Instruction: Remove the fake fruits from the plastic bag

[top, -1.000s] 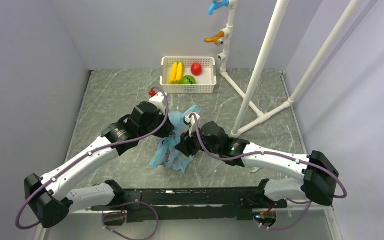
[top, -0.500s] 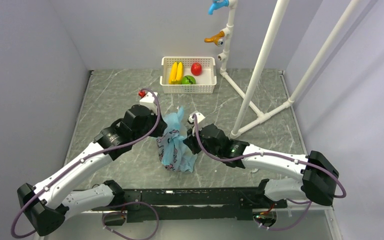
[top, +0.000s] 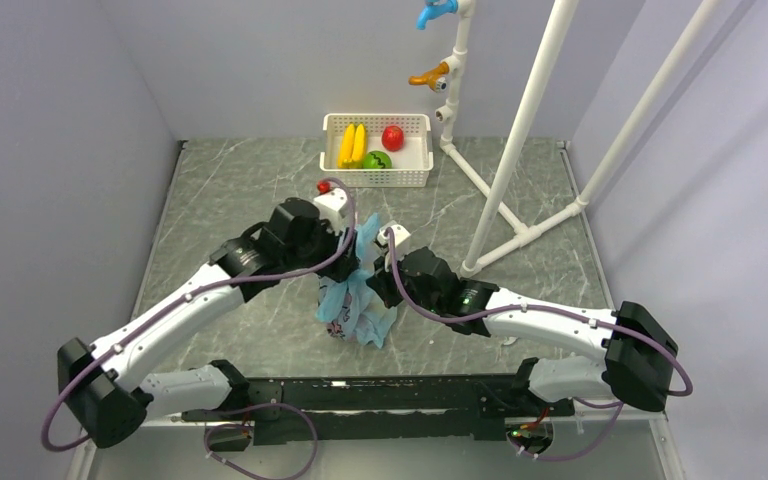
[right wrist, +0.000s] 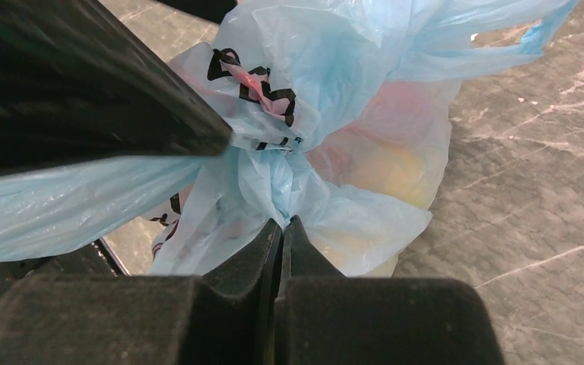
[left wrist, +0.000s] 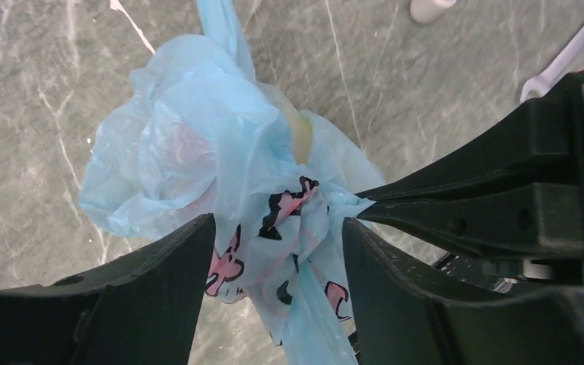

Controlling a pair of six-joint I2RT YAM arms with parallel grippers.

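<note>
The light-blue plastic bag [top: 353, 303] stands bunched on the table between both arms, its handle loops sticking up. My right gripper [right wrist: 283, 221] is shut on a gathered fold of the bag [right wrist: 327, 68]. My left gripper [left wrist: 277, 226] is open and straddles the printed bunch of the bag [left wrist: 198, 144] from above without squeezing it. In the top view the left gripper [top: 352, 252] sits just left of the right gripper [top: 373, 285]. Fake fruits show only as a yellow shape [right wrist: 397, 173] and a reddish blur [right wrist: 407, 114] through the film.
A white basket [top: 377, 178] at the back holds two bananas [top: 352, 145], a green fruit [top: 378, 159] and a red round fruit [top: 392, 137]. A white pipe frame [top: 520, 150] rises right of the bag, its foot [top: 520, 232] near the right arm.
My left gripper swung away to the left, came back over the bag and opened. The right gripper shut on a fold of the bag. The bag slumped lower.
</note>
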